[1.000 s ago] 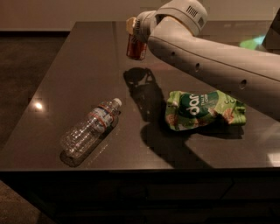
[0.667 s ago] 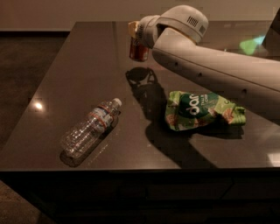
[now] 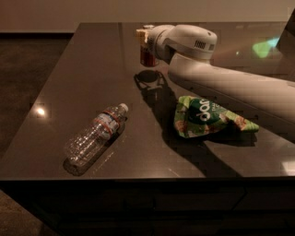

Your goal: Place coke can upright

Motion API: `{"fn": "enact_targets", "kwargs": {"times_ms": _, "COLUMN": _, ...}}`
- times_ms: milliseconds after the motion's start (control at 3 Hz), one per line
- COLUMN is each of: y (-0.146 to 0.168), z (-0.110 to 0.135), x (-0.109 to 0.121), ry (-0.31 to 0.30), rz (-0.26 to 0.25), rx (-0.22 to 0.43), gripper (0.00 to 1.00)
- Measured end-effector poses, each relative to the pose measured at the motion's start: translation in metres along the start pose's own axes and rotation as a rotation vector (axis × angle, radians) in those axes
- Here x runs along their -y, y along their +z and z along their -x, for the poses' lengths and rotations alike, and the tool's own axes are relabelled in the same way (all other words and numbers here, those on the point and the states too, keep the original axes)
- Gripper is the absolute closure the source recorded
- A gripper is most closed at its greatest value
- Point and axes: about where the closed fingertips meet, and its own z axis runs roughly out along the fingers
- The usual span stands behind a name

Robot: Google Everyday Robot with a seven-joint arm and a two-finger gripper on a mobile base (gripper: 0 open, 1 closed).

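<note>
Change since the previous frame: the gripper [image 3: 144,39] has moved slightly lower and to the right in the view, taking the coke can [image 3: 148,56] with it. The white wrist housing [image 3: 193,39] behind it has dropped and now faces the camera more squarely. The other objects have not moved.

Gripper state: closed on the coke can, gripping its upper part. The can stands upright with its silver top showing above the gripper. The base is clear of the surface. A dark reflection [image 3: 150,78] lies directly beneath the gripper.

Water bottle [image 3: 94,136]: clear plastic, on its side, well apart from the gripper, nearer the camera and to the left in the view. Green snack bag [image 3: 205,117]: lying flat, nearer the camera and to the right, beside the forearm [image 3: 230,87].

Surface: a dark, glossy table [image 3: 92,60] with a bright glint [image 3: 40,111] near its left edge and a green glow [image 3: 265,46] reflected to the right of the gripper.

Room: dim, with a dark floor [image 3: 27,69] left of the table and a pale wall [image 3: 69,14] behind.
</note>
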Motion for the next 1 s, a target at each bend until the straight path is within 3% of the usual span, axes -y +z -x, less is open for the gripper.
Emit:
{"fn": "enact_targets", "kwargs": {"times_ms": 333, "y": 0.003, "z": 0.006, "x": 0.004, "ry": -0.068, "rz": -0.018, "rx": -0.035, "gripper": 1.0}}
{"fn": "enact_targets", "kwargs": {"times_ms": 667, "y": 0.007, "z": 0.024, "x": 0.005, "ry": -0.096, "rz": -0.017, "rx": -0.065, "gripper": 0.74}}
{"fn": "enact_targets", "kwargs": {"times_ms": 1000, "y": 0.007, "z": 0.037, "x": 0.002, "ry": -0.075, "rz": -0.005, "rx": -0.076, "gripper": 0.5}}
